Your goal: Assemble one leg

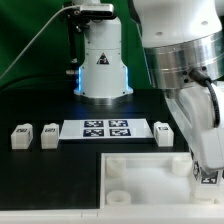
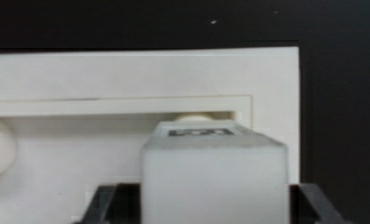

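In the wrist view my gripper is shut on a white leg. The leg's marker tag sits on its far end, and the dark fingers press on both its sides. The held leg stands in a corner socket of the large white square panel, close to the panel's raised inner edge. In the exterior view the gripper is low over the panel's corner on the exterior view's right. The hand mostly hides the leg there.
Three more legs lie on the black table: two on the exterior view's left and one to the right of the marker board. A white robot base stands behind. A round socket shows on the panel.
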`<state>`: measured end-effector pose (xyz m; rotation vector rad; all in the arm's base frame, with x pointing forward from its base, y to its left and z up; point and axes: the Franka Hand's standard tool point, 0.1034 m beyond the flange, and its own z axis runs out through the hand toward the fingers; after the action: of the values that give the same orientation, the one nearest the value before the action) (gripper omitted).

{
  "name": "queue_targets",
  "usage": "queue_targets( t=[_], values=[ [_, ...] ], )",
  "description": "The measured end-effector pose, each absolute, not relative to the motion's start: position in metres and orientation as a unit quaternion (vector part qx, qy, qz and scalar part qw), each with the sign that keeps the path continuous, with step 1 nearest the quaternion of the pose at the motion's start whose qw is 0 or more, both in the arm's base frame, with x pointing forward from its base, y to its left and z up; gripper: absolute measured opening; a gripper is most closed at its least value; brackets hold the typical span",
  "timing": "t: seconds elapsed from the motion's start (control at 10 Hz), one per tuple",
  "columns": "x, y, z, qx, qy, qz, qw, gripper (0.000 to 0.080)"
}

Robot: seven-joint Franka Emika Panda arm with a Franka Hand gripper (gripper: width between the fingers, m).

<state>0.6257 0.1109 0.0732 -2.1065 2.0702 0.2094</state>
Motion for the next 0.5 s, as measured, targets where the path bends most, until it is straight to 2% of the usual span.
queue_targets(
  t=[0.1, 0.2, 0.3, 0.4, 0.5],
  values=[
    [0.6254, 0.1113, 0.0728, -0.717, 0.688, 0.070, 0.091, 0.0390],
    [0.6253, 0.1119, 0.0725, -0.728, 0.676, 0.068, 0.091, 0.0563],
    [0.6262, 0.1126, 0.0725, -0.800, 0.591, 0.053, 0.096, 0.0563],
    [0.6266, 0.1131, 0.0729, -0.841, 0.531, 0.044, 0.098, 0.0622],
    [0.6265, 0.1120, 0.0723, -0.858, 0.503, 0.041, 0.099, 0.0644]
  ],
)
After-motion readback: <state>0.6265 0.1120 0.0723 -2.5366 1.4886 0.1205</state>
